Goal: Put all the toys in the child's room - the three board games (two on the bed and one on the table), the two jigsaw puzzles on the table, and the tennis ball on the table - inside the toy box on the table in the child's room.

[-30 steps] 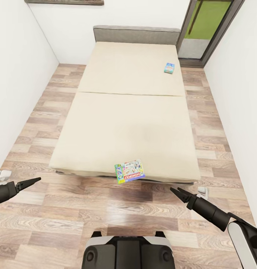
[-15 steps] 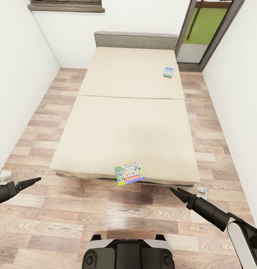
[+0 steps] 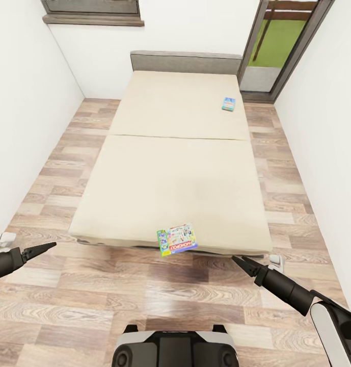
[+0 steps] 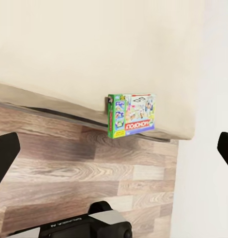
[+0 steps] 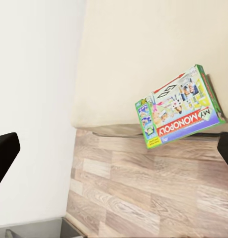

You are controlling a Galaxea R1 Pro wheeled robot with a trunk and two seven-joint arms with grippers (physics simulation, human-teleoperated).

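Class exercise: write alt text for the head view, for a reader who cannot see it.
A cream bed fills a narrow wood-floored room, with a Monopoly box overhanging its near edge and a small blue game box near the grey headboard. The robot's left gripper and right gripper point forward, empty.

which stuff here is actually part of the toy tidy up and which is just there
Part of the job:
Monopoly board game, overhanging the bed's near edge
small blue board game, far on the bed
bed they lie on

Just there:
wood-plank floor
grey headboard
window sill
glass door
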